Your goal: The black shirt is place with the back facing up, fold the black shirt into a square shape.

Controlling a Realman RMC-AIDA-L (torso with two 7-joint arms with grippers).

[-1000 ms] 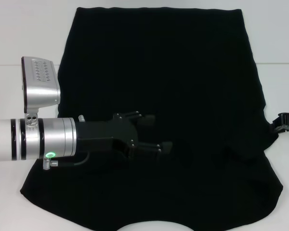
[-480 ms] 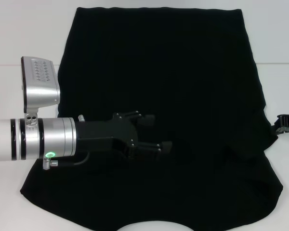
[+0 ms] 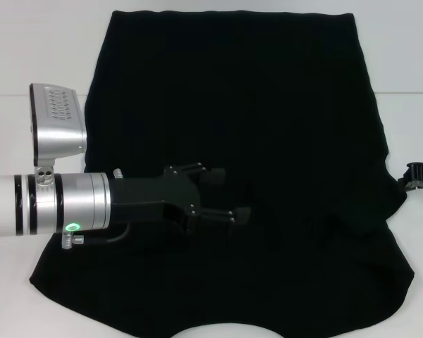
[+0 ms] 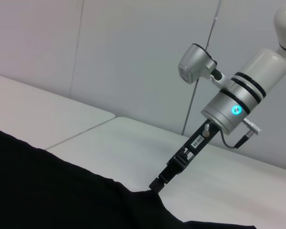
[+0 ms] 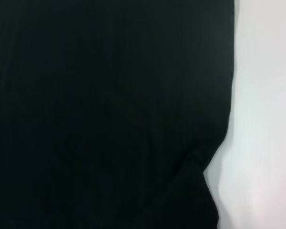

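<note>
The black shirt [image 3: 268,105] lies spread flat on the white table, its curved neckline at the near edge. No lettering shows on it. My left gripper [image 3: 227,193] reaches in from the left over the shirt's middle, open and empty, its two fingers spread well above the cloth. My right gripper [image 3: 417,176] is at the shirt's right edge. In the left wrist view the right gripper [image 4: 158,182] points down with its tip pinched on the side edge of the shirt [image 4: 62,195], which rises to a small peak there. The right wrist view shows the shirt [image 5: 109,114] close up.
The white table [image 3: 28,56] shows around the shirt on the left, right and near corners. A seam crosses the tabletop behind the shirt. A grey wall [image 4: 133,47] stands behind the table.
My right gripper has shifted very slightly at the shirt's right edge. My left arm and the shirt have hardly moved.
</note>
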